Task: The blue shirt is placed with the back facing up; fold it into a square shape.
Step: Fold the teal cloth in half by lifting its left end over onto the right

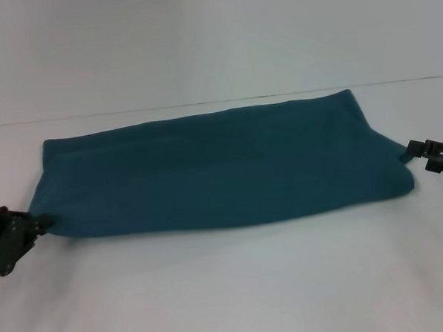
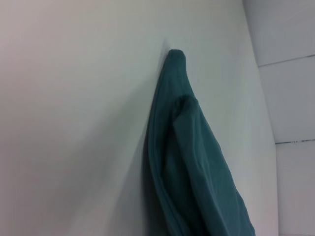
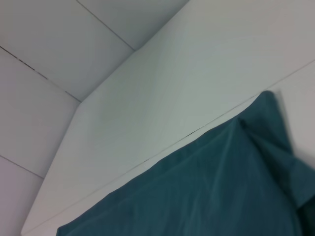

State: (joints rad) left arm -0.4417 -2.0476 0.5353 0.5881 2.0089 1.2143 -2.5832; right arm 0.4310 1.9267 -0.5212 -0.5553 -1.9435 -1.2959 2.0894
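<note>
Both hands, left hand (image 1: 33, 223) and right hand (image 1: 414, 153), pinch the blue shirt (image 1: 222, 173) ends; uneven pulling could skew my fold.

Soft, even, diffuse light is cast over a white table (image 1: 228, 285), with only a faint shadow seen under the near edge of the blue shirt (image 1: 222, 173), no glare, and slightly soft focus throughout all views.

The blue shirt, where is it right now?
In the head view the blue shirt lies stretched across the middle of the white table, between the left gripper and right gripper.
</note>
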